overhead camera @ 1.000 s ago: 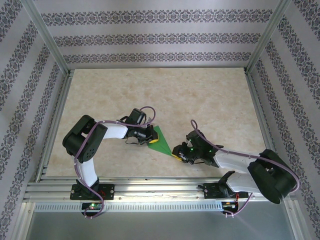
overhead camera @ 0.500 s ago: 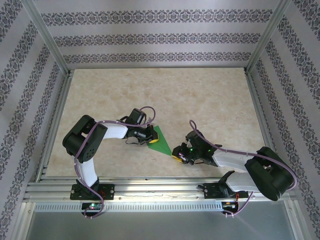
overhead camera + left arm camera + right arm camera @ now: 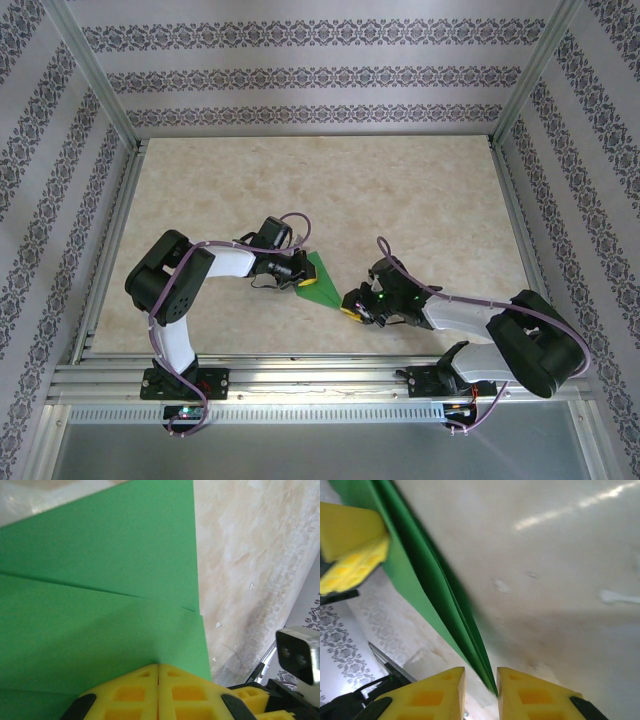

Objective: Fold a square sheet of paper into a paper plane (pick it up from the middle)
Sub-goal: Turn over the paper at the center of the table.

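Right gripper (image 3: pixel 351 306) is creeping left, its slightly parted jaws now straddling the pointed tip of the folded green paper (image 3: pixel 322 284), which is sitting between the two grippers. Left gripper (image 3: pixel 298 278) is still pressing down on the wide end, so I'm guessing a crease pinch is coming next.

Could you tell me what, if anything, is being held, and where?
The left claw only presses down on the green paper at its wide end, not gripping it. The right claw sits open around the pointed tip, not pinching it.
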